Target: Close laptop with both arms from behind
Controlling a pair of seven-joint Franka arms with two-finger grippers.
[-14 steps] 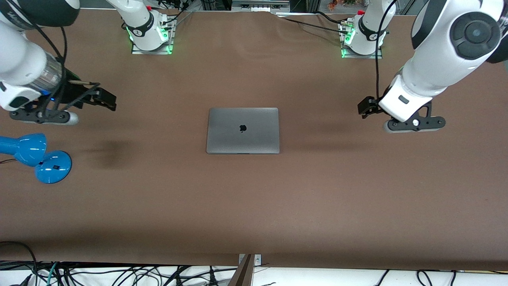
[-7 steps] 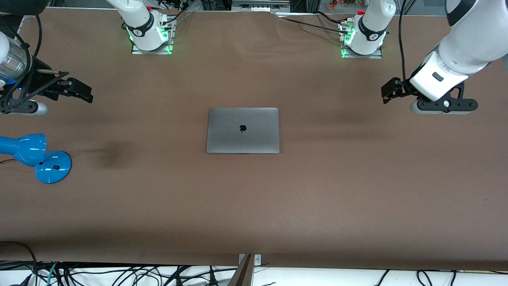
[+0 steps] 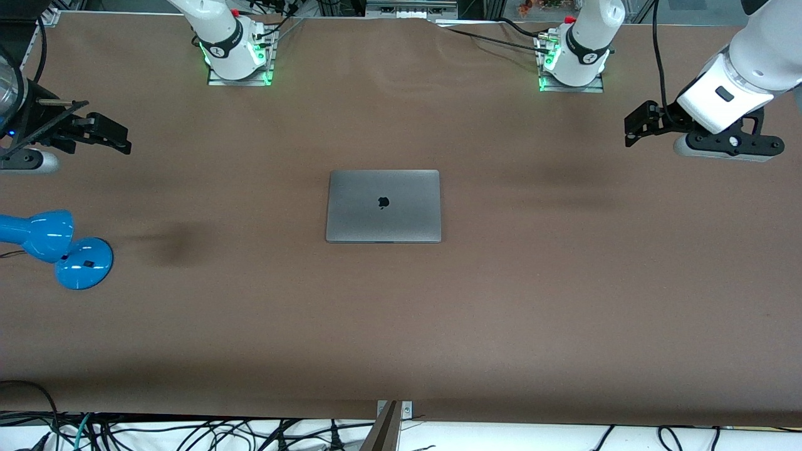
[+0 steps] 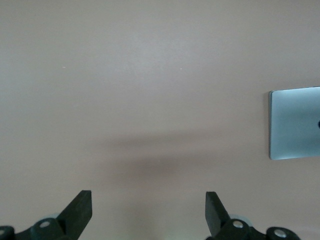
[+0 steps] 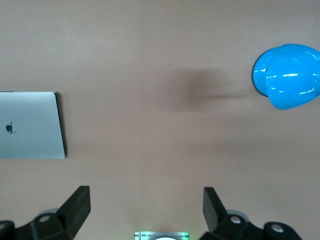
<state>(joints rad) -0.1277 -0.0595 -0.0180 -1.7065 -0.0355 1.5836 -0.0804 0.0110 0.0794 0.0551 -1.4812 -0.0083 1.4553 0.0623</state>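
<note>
Both grippers, left gripper (image 4: 148, 212) and right gripper (image 5: 146, 210), hang spread and unladen; the front view's lower left and the right wrist view reveal the blue lamp's (image 3: 56, 247) base beside the shut laptop (image 3: 383, 205).

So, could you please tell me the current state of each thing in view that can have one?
laptop: lid shut, lying flat on the table, untouched.
left gripper: jaws open, empty, over bare table toward the left arm's end.
right gripper: jaws open, empty, over bare table toward the right arm's end.
blue lamp: standing at the right arm's end, not visibly lit.
</note>
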